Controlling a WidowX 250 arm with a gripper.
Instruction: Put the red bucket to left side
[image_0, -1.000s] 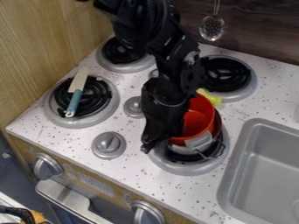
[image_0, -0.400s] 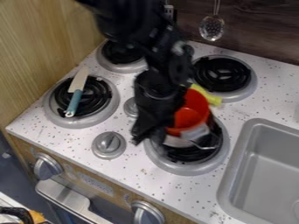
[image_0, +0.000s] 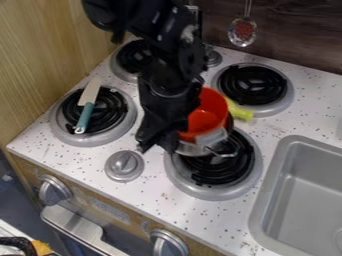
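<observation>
The gripper (image_0: 159, 138) was clamped on the red bucket (image_0: 208, 112), raised over the burner (image_0: 217, 174); the left-side set-down remained

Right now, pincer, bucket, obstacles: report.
Pincer at red bucket, picture-left side. Bucket overlaps lower-right burner in view. Teal-handled knife on picture-left burner, possible snag.

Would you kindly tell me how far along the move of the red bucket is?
Looks done: the gripper has reached the red bucket. In hand: the bucket, tilted beside the gripper and apparently held. Left: it is well right of the left burner with the knife, so it likely needs to go further left, then be set down and released.
</observation>
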